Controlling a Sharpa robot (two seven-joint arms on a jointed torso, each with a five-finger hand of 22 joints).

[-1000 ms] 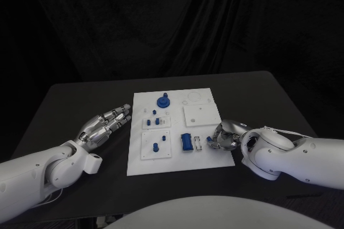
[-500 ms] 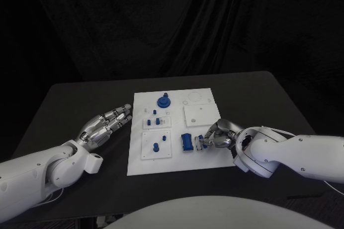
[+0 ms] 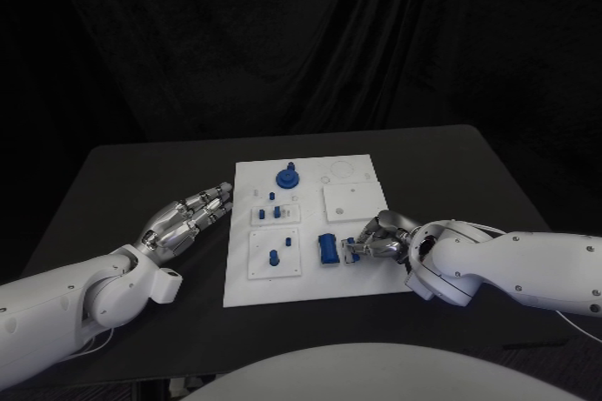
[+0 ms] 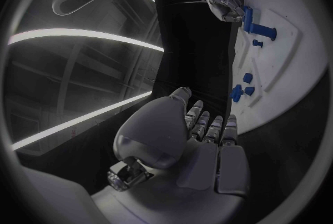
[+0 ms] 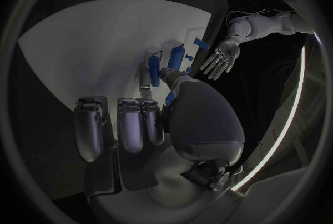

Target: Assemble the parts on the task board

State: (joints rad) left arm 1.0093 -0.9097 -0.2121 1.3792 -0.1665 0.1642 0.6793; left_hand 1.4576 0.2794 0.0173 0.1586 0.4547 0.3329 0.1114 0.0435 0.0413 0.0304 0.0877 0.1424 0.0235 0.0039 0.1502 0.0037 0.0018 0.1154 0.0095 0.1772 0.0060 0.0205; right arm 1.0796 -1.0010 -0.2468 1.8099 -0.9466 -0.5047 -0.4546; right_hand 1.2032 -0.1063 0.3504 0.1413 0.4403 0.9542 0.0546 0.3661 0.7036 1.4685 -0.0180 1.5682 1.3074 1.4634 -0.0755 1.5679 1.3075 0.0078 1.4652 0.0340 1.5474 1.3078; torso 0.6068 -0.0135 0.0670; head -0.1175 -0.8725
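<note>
The white task board [image 3: 364, 279] lies in the middle of the black table. On it are a round blue part [image 3: 287, 177], small blue pieces [image 3: 267, 214], two blue pegs [image 3: 274, 258] and a blue block [image 3: 327, 247]. My right hand [image 3: 384, 237] hovers over the board's right half, just right of the block, and pinches a small blue part [image 5: 154, 73] between thumb and a finger; its other fingers are curled in. My left hand [image 3: 188, 218] hovers open above the table beside the board's left edge, holding nothing.
Bare black table [image 3: 138, 170] surrounds the board on all sides. Two raised white square plates [image 3: 351, 201] sit on the board's right and lower left. The left wrist view shows the board [image 4: 294, 76] and my right hand [image 4: 223, 4] beyond my left hand's fingers [image 4: 208, 129].
My right hand has shifted a little to the left across the board, bringing the small blue part closer to the blue block. The left hand has stayed put.
</note>
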